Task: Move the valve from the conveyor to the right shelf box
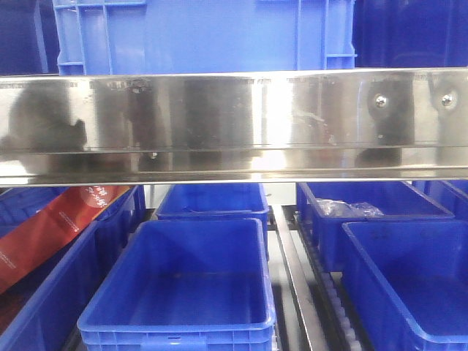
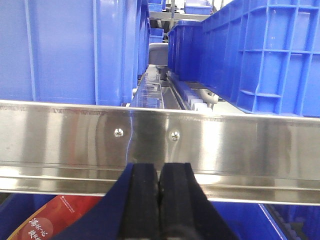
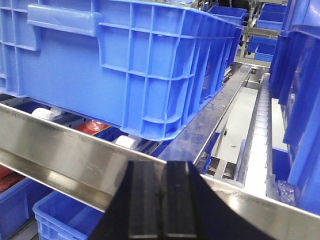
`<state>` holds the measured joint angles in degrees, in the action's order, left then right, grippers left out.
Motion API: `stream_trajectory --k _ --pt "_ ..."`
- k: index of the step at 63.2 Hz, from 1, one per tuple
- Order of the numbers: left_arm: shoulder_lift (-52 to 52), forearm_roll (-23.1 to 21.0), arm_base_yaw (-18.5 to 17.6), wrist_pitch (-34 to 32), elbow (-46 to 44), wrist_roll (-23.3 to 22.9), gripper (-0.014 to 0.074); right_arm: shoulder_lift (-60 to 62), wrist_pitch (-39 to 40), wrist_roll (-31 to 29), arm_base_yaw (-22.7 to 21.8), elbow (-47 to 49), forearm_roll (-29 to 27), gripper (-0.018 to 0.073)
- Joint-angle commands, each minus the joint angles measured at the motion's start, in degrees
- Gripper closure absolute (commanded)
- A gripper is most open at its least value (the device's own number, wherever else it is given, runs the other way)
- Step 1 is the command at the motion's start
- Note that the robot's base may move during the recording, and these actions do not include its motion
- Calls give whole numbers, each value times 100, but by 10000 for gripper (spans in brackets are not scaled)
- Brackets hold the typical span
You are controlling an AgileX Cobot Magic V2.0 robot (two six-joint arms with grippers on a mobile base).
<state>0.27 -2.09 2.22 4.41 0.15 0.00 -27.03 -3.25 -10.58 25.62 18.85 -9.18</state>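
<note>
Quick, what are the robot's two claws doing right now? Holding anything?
Left gripper: closed, holding nothing.
Right gripper: closed, holding nothing.

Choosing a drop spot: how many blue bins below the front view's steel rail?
5: left bin with red package, centre front bin, centre rear bin, right front bin, right rear bin with plastic bag. Edges may hide more.

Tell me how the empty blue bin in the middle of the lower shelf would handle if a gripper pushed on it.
The middle blue bin looks like rigid moulded plastic, so it would probably stay stiff. It appears empty, so likely light for its bulk and easy to shift. Bins crowd both sides, so a sideways push would soon meet them. Both the left gripper and right gripper are closed.
</note>
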Motion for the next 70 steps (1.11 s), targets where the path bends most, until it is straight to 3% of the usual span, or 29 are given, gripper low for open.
stream_trajectory --k 1,17,25,34,43,57,70 --pt "-27 -14 12 -94 -15 0 707 35 125 -17 14 -9 36 715" --pt "-27 -14 12 -94 -15 0 707 35 136 -17 -85 -9 36 715" --pt "-27 -14 12 -94 -15 0 707 259 20 127 -692 -37 44 715" --pt "-27 -14 12 -94 -15 0 707 901 -54 993 -1684 -326 617 715" --pt "-27 -14 12 -94 -15 0 707 1679 -137 1058 -2306 -871 628 715" --pt "-27 -14 12 -94 -15 0 707 2659 -147 1058 -2457 -1700 548 715" --pt "-27 -14 12 -94 -15 0 707 2703 -372 1058 -2457 -1885 548 715"
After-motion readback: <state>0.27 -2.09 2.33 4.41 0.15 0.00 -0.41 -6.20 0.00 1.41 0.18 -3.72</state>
